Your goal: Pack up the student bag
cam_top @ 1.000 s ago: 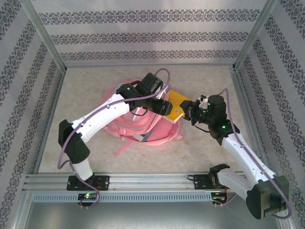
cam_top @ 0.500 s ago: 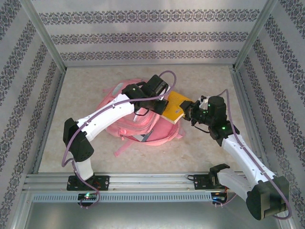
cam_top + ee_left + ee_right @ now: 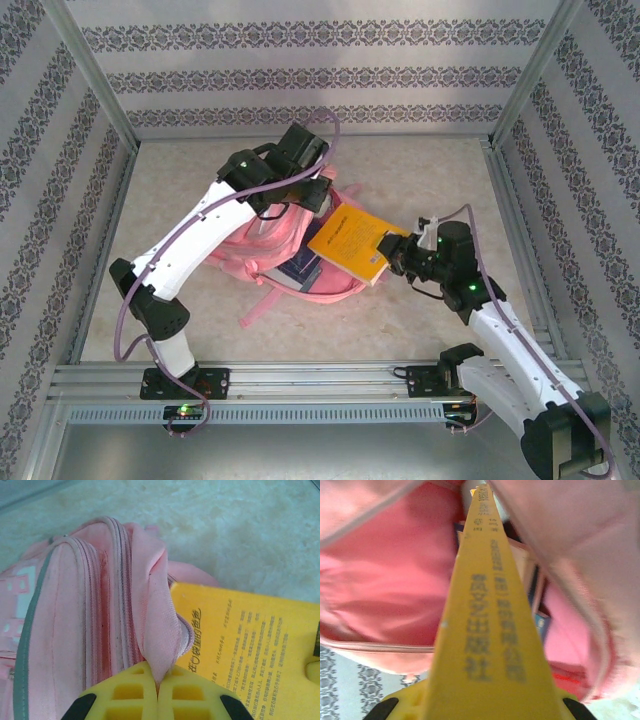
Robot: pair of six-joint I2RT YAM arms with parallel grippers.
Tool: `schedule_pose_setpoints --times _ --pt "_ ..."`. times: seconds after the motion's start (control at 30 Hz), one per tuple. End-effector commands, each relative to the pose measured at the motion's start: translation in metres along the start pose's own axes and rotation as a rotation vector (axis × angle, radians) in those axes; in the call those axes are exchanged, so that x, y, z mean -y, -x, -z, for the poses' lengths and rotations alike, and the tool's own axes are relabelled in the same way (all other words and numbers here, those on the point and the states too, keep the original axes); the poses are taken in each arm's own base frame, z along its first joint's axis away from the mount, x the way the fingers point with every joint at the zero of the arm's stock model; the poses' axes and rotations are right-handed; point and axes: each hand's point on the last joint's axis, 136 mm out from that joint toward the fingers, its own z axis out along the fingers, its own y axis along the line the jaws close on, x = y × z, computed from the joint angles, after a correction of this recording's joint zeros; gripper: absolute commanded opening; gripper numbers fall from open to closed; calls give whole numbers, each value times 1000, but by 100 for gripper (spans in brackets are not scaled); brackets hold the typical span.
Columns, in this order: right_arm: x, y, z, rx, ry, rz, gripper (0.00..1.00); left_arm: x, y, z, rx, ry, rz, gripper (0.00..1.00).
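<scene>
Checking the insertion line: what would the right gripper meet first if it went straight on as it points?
Probably the student bag's open mouth; the held yellow book points inside, toward books packed there. Depth unclear.

yellow book (image 3: 250, 645): cover lies right of bag (image 3: 75, 605) and carries dark chinese print. larger heading line nearest bag, several finer lines farther from bag, all slanted. characters too small to read surely. book spine (image 3: 490, 630), pointing into bag: two side-by-side columns of dark chinese characters, larger ones far from bag, smaller ones toward it. blurred, not readable.
</scene>
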Motion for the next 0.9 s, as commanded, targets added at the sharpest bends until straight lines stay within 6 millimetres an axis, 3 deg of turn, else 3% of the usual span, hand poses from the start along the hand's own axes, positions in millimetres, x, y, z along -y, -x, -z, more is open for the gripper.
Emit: schedule_pose_setpoints --times 0.0,0.13,0.47,0.87 --pt "-16 -2 2 3 75 123 0 -20 23 37 112 42 17 0" --pt "-23 -1 1 23 126 128 0 -24 26 41 120 30 48 0" --pt "-70 -8 11 -17 218 233 0 -24 28 38 112 4 70 0" --pt "-89 -15 18 -75 219 225 0 -27 30 38 116 -20 96 0"
